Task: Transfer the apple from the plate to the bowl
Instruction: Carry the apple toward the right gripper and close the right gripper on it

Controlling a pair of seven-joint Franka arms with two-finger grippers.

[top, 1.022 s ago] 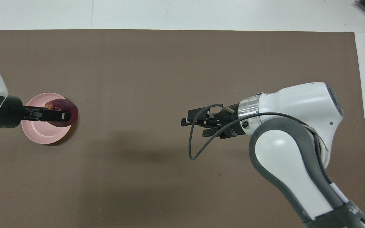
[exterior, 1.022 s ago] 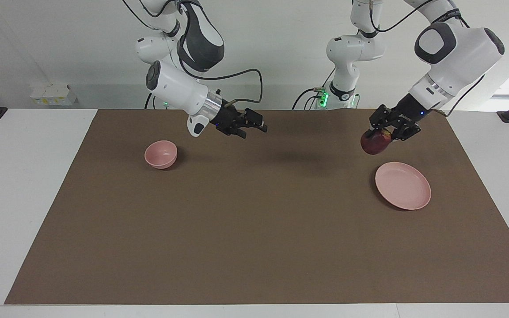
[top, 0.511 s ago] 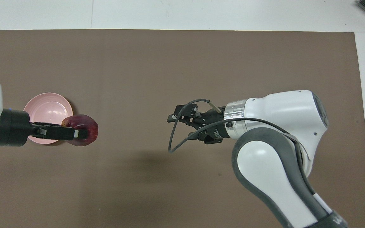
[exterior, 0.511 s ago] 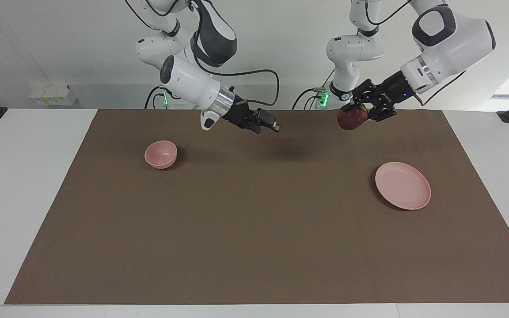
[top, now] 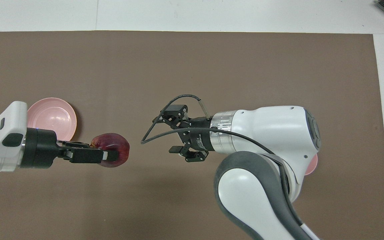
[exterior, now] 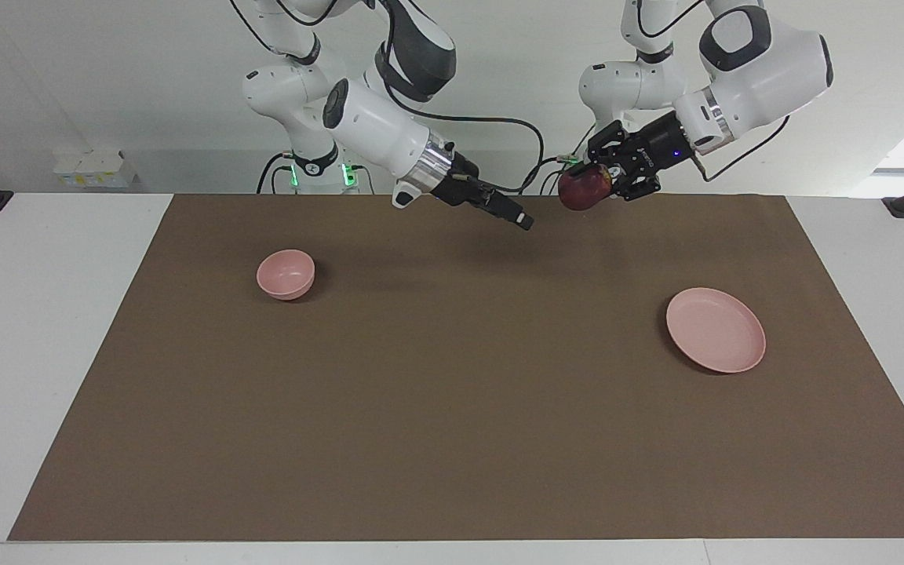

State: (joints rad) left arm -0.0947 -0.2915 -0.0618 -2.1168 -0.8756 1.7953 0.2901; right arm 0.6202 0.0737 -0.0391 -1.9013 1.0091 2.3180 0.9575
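Apple transfer under way, probably by handover, since plate and bowl lie at separate ends. Brown mat (exterior: 452, 408) covers the table. Plate (exterior: 716, 340), at the left arm's end, sits bare; bowl (exterior: 286, 274) awaits at the right arm's end. Left gripper (exterior: 613, 174) clamps the apple (exterior: 582, 188) aloft mid-table. Right gripper (top: 178, 135) faces it, fingers spread to receive.

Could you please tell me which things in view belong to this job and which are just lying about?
Part of the job:
apple, held up by the left end effector
plate
bowl
right end effector, open, facing the apple

Just lying about:
brown mat
white boxes by the wall
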